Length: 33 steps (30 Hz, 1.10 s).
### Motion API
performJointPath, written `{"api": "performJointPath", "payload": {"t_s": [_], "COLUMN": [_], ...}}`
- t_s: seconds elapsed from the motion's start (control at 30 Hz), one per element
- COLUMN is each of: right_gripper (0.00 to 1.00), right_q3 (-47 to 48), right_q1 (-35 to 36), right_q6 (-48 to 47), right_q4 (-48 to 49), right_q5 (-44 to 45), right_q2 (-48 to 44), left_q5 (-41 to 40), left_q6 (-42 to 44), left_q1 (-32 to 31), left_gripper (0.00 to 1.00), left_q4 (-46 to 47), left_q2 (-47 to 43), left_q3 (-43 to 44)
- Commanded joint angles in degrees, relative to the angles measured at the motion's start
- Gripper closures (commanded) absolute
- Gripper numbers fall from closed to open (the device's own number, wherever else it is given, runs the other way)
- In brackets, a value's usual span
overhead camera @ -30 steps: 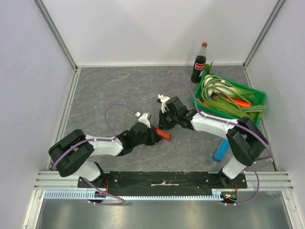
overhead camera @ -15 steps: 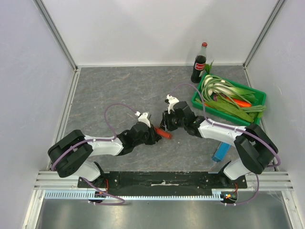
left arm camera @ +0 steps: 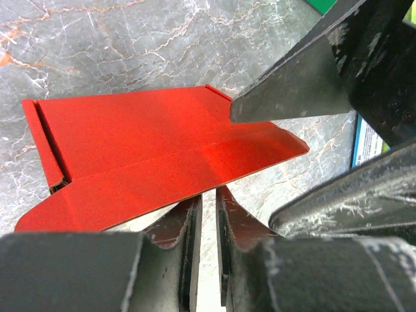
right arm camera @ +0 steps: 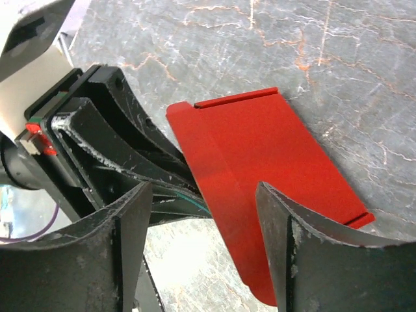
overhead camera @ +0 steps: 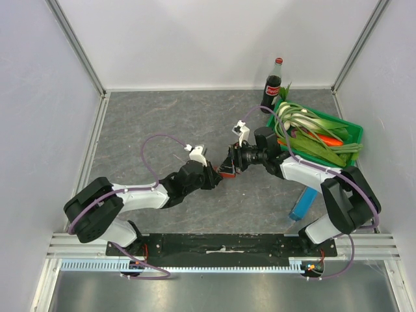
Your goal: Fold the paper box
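**Item: paper box, part-folded, held above table**

Paper box (left arm camera: 149, 146): bright red thin card, matte, with one long crease down the panel, a narrow turned-up lip at one end and a rounded flap corner. It sits mid-table, lifted off the grey marbled table (overhead camera: 149, 123).

Left gripper (left arm camera: 208, 198): nearly closed, pinching the sheet's near edge.

Right gripper (right arm camera: 203, 188): fingers wide apart, straddling the opposite flap without clamping it.

bright even light, soft shadows, mild close-up blur.

From above, the right tool hides most of the paper box (overhead camera: 226, 173).
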Motion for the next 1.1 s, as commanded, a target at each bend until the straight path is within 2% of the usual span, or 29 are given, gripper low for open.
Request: {"api": "performJointPath", "payload": {"t_s": [0.0,0.23,0.37,0.53,0.63,0.67,0.73,0.77,0.87,0.93,1.0,1.07], "right_gripper": [0.25,0.19,0.14,0.11,0.11,0.11,0.13,0.14,0.27,0.28,0.33,0.39], "right_q3": [-0.8,1.4,0.4,-0.7,0.0,0.6,1.5,2.7,4.9,5.1,5.2,4.3], "right_q1": [-1.0,-1.2,-0.9,-0.6,-0.3,-0.2,-0.2,-0.2,-0.2,-0.6,-1.3,-3.5], "right_q6": [-1.9,-14.0,-22.4,-22.4,-19.5,-18.1,-17.5,-16.6,-12.7,-10.2,-8.6,-7.2], "right_q4": [4.7,-3.8,-7.2,-5.7,-6.7,-7.5,-10.6,-11.5,-14.6,-13.7,-12.3,-9.6], "right_q5": [-7.6,-1.6,6.2,15.7,18.6,20.0,23.3,25.6,33.0,34.9,36.0,34.0], "right_q2": [1.0,1.9,-1.8,-3.7,-4.4,-4.8,-4.8,-4.6,-2.6,-1.2,0.4,1.7], "left_q5": [-2.4,-1.8,-1.5,-0.3,-0.5,-1.0,-1.8,-1.5,3.9,11.0,15.5,16.8], "left_q6": [3.4,4.0,4.6,4.8,3.8,3.6,3.3,2.8,0.4,-1.4,-3.8,-5.2], "left_q1": [0.6,2.4,3.2,3.8,3.8,3.8,4.4,5.5,9.4,11.7,14.2,15.8], "left_gripper": [0.8,0.8,0.8,0.8,0.79,0.76,0.7,0.63,0.52,0.5,0.48,0.46], "left_q4": [1.8,2.1,2.2,2.6,3.2,3.1,0.9,0.1,0.1,2.8,5.5,7.4], "left_q2": [0.5,1.8,2.7,2.7,-0.8,-4.1,-6.8,-9.4,-11.4,-11.3,-10.5,-9.8], "left_q3": [2.4,3.1,3.8,3.9,-0.4,-1.7,-4.5,-5.2,-7.8,-8.8,-10.0,-10.2]}}
